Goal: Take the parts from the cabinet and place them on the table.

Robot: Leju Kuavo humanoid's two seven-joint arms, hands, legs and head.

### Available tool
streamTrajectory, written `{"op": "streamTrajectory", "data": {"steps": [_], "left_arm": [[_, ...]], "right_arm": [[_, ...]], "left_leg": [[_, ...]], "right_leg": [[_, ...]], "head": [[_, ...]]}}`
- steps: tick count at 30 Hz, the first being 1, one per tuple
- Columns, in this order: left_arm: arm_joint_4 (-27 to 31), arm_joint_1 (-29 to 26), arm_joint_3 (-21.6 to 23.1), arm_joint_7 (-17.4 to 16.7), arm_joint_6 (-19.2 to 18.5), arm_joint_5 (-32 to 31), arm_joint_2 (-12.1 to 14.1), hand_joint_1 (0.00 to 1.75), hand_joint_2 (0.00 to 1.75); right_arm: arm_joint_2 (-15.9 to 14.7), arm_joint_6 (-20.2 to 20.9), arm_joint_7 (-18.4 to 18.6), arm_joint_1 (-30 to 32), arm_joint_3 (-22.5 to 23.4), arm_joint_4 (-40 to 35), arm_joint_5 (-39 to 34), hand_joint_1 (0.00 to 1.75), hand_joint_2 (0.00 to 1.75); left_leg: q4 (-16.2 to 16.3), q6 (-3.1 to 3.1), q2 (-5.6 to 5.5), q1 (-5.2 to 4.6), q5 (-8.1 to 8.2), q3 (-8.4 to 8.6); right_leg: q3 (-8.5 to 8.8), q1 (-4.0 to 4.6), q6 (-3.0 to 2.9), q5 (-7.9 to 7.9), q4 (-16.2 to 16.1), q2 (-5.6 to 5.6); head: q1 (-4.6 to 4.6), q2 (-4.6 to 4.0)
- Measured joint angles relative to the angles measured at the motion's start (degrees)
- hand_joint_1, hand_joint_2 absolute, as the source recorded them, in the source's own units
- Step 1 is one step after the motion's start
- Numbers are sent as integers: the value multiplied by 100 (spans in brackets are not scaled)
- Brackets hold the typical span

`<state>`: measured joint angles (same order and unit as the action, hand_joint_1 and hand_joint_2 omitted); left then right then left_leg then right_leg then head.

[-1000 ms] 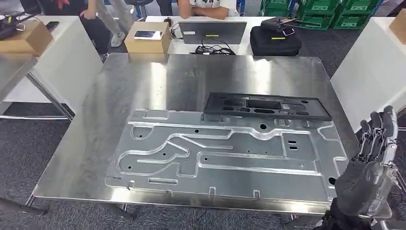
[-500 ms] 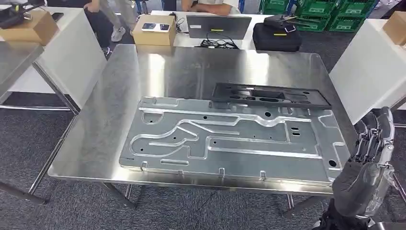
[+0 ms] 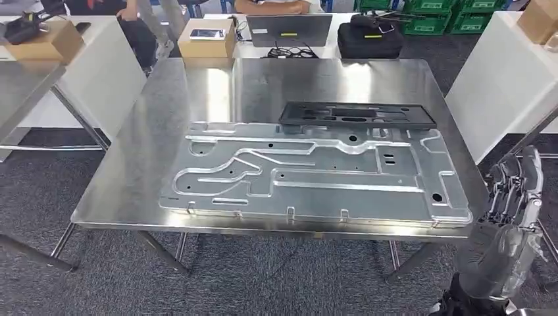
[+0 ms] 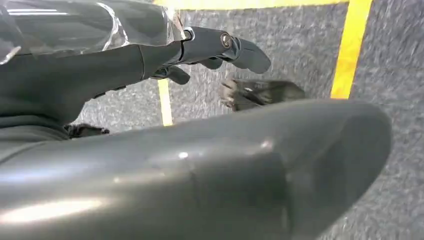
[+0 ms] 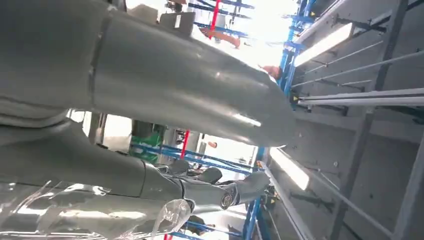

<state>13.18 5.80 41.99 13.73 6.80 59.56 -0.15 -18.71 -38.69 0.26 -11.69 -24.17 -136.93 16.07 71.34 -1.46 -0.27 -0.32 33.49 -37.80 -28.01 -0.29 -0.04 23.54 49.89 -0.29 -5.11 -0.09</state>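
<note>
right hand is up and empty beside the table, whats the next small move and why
Probably turn away toward the cabinet for another part. The silver stamped panel and the black frame already lie flat on the steel table, and the right hand stands beside the table's corner, fingers apart, holding nothing.

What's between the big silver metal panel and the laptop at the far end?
In the head view, the black plastic frame lies at the silver panel's far edge; beyond it runs bare steel tabletop up to the laptop on the white table behind.
</note>
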Motion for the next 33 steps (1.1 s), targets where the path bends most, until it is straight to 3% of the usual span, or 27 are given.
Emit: {"op": "streamTrajectory", "data": {"steps": [1, 2, 4, 5, 6, 7, 9, 10, 11, 12, 14, 15, 16, 17, 19, 20, 21, 22, 24, 25, 26, 27, 29, 30, 31, 32, 33], "left_arm": [[0, -3, 0, 0, -4, 0, 0, 0, 0], [0, -7, 0, 0, -7, 0, -2, 0, 0], [0, -1, 0, 0, -9, 4, 0, 0, 0], [2, 12, 0, 0, -9, 4, 0, 0, 0], [2, 21, 0, 2, -9, 4, 13, 0, 0], [0, 37, 0, 2, -9, 4, 13, 0, 0], [2, 35, 0, 2, -13, 4, 13, 0, 0], [2, 16, 0, 2, -17, 4, -11, 0, 0], [0, 25, 0, 7, -20, 7, -20, 0, 0], [0, 17, 0, 11, -20, 9, -13, 0, 0], [0, 14, 0, 18, -20, 9, -13, 0, 0], [0, 13, 0, 26, -20, 9, -13, 0, 0], [0, 10, 0, 35, -15, 9, -15, 0, 0], [0, 5, 0, 37, -7, 7, -15, 0, 0], [0, -6, 2, 37, 15, 2, -15, 0, 0], [0, -1, 2, 37, 22, 2, -15, 0, 0], [0, 4, 2, 37, 33, 2, -15, 0, 0], [0, 24, 2, 37, 37, 2, -15, 0, 0], [0, 37, 2, 35, 37, 4, -15, 0, 0], [0, 27, 2, 35, 39, 7, -11, 0, 0], [0, 10, 2, 35, 42, 7, -7, 0, 0], [0, -2, 7, 31, 42, 7, -9, 0, 0], [0, -1, 9, 31, 42, 7, -11, 0, 0], [0, -2, 9, 31, 42, 7, -11, 0, 0], [0, -4, 9, 31, 42, 7, -11, 0, 0], [0, -11, 9, 31, 42, 7, -11, 0, 0], [0, -17, 11, 31, 42, 7, -11, 0, 0]], "right_arm": [[0, 0, -2, 6, -2, 0, 11, 0, 0], [0, 0, -2, 14, -2, 0, 13, 0, 0], [0, 0, -9, 23, -9, 0, 17, 0, 0], [0, 0, -11, 22, -9, 0, 20, 0, 0], [0, 0, -15, 23, -9, 0, 22, 0, 0], [0, 0, -15, 26, -9, 0, 22, 0, 0], [-2, 0, -15, 23, -13, 0, 22, 0, 0], [-2, 0, -17, 24, -20, 0, 26, 0, 0], [0, 2, -15, 28, -22, 0, 46, 0, 0], [-7, 7, -13, 30, -26, 0, 85, 0, 0], [-24, 15, 0, 36, -28, 0, 149, 0, 0], [-22, 28, 22, 45, -35, 0, 218, 0, 0], [-22, 39, 70, 49, -44, 0, 317, 0, 0], [-22, 61, 138, 49, -46, 0, 441, 0, 0], [-22, 81, 216, 51, -55, 0, 607, 0, 0], [-22, 83, 240, 51, -61, 0, 638, 0, 0], [-22, 85, 251, 49, -68, 0, 660, 0, 0], [-22, 87, 254, 52, -74, 0, 684, 0, 0], [-22, 87, 271, 52, -83, 0, 688, 0, 0], [-22, 87, 284, 55, -85, 0, 688, 0, 0], [-22, 90, 293, 53, -85, -2, 688, 0, 0], [-22, 96, 300, 52, -85, 0, 688, 0, 0], [-22, 105, 304, 60, -87, 0, 688, 0, 0], [-22, 105, 308, 66, -90, 0, 686, 0, 0], [-22, 105, 310, 68, -90, 0, 684, 0, 0], [-22, 103, 310, 73, -92, 0, 677, 0, 0], [-22, 101, 313, 79, -92, 0, 671, 0, 0]], "left_leg": [[94, 9, 1, 9, -80, 34], [-96, 1, 0, 9, -266, 200], [-1061, -61, 0, -1, -672, 828], [-1656, -132, 0, -26, -730, 1215], [-2126, -161, 4, -78, -700, 1552], [-2292, -183, 5, -56, -682, 1579], [-2234, -216, 0, -89, -730, 1495], [-2286, -262, 6, -45, -822, 1420], [-2278, -285, 16, -24, -883, 1380], [-2275, -320, 25, -14, -922, 1324], [-2274, -330, 27, -15, -1018, 1188], [-2272, -324, 27, -15, -1067, 1119], [-2266, -317, 18, -14, -1118, 1053], [-2257, -298, 2, -9, -1161, 990], [-2215, -251, -43, 14, -1220, 895], [-2181, -227, -71, 18, -1236, 866], [-2154, -200, -101, -3, -1251, 831], [-2140, -157, -137, -19, -1291, 808], [-2135, -92, -213, -24, -1376, 740], [-2130, -55, -262, -31, -1408, 712], [-2050, -37, -237, 3, -1331, 665], [-1768, -5, -159, -13, -1074, 527], [-691, 52, -97, 18, -463, 77], [-224, 74, -94, 26, -294, -105], [52, 82, -89, 32, -251, -189], [4, 84, -81, 39, -331, -127], [-321, 84, -68, 42, -511, 87]], "right_leg": [[-84, 4, 4, -40, 36, -1], [-151, 11, 14, -78, 50, 1], [-253, 29, 34, -169, 52, 8], [-281, 25, 48, -214, 53, 9], [-307, 56, 81, -242, 64, 6], [-324, 57, 112, -290, 63, -12], [-357, 28, 172, -377, 56, -26], [-380, 75, 214, -414, 58, -16], [-467, 37, 241, -218, 173, 27], [-579, 16, 282, 130, 471, 26], [-891, -23, 350, 786, 1447, 26], [-1006, -33, 373, 935, 1887, 25], [-1023, -43, 383, 857, 2120, 25], [-918, -52, 391, 630, 2077, 26], [-336, -62, 385, 179, 1270, 56], [62, -79, 384, 144, 677, 181], [416, -94, 371, 266, 183, 384], [501, -89, 325, 332, -47, 399], [453, -58, 276, 347, -39, 306], [427, -100, 217, 309, -60, 242], [413, -112, 166, 271, -74, 170], [376, -111, 116, 241, -74, 128], [305, -94, 70, 194, -73, 9], [275, -88, 68, 175, -72, -53], [250, -84, 70, 160, -71, -114], [235, -83, 78, 149, -70, -168], [231, -83, 89, 141, -69, -219]], "head": [[2, 0], [2, 0], [2, 0], [2, 0], [0, 0], [2, 0], [2, 0], [0, 0], [2, 0], [9, 0], [7, -2], [9, 0], [7, 0], [7, 0], [7, 0], [9, 0], [9, 0], [7, 0], [9, 0], [4, 0], [7, 0], [4, 0], [4, -2], [4, 0], [7, -2], [5, -2], [7, -2]]}}
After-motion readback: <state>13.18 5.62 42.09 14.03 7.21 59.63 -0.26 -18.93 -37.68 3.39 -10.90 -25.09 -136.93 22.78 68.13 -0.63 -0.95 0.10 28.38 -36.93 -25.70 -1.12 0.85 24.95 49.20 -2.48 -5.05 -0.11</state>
